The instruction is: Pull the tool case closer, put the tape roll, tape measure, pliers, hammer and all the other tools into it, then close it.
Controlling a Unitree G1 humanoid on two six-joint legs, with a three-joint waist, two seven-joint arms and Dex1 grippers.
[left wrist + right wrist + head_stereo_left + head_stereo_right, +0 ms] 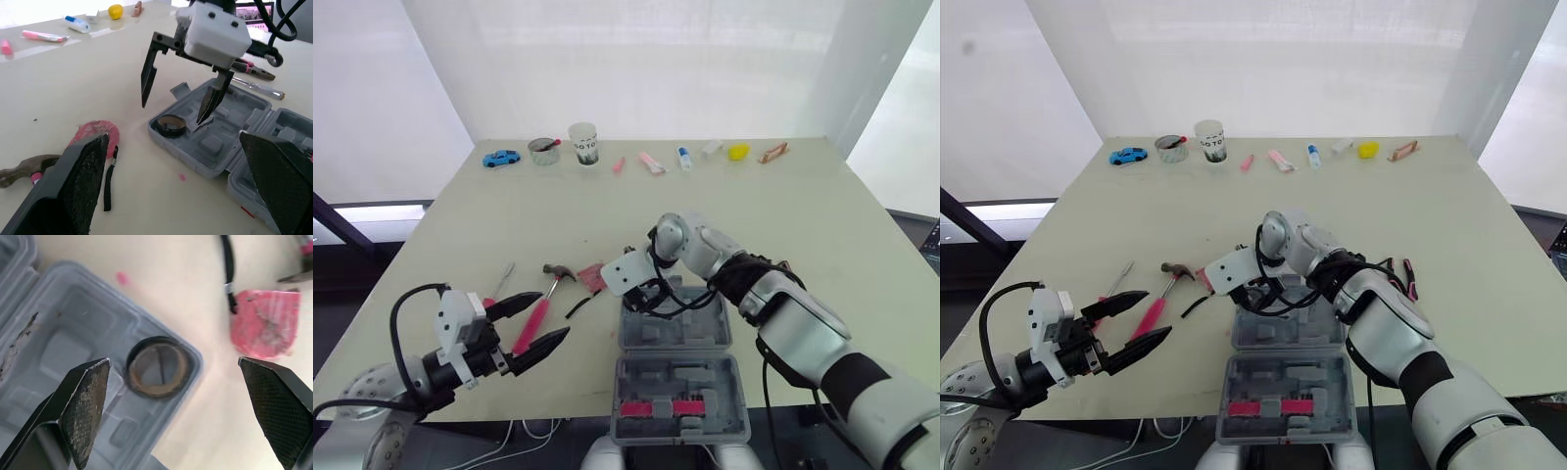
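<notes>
The grey tool case [707, 331] lies open at the table's front centre. A dark tape roll [158, 366] rests in its far left corner pocket. My right gripper [172, 113] hangs open just above that roll, holding nothing. A pink tape measure [590, 276] with a black strap lies left of the case. The hammer [544, 300] with a pink handle and a screwdriver [499, 284] lie farther left. My left gripper [554, 314] is open and empty at the front left, close to the hammer's handle. Pliers [1402, 274] lie right of the case.
Along the far edge stand a blue toy car [500, 158], a tin [544, 150], a paper cup [583, 143], small tubes and a yellow object [738, 151]. A second screwdriver [257, 88] lies by the pliers. Pink inserts [661, 406] sit in the case's near half.
</notes>
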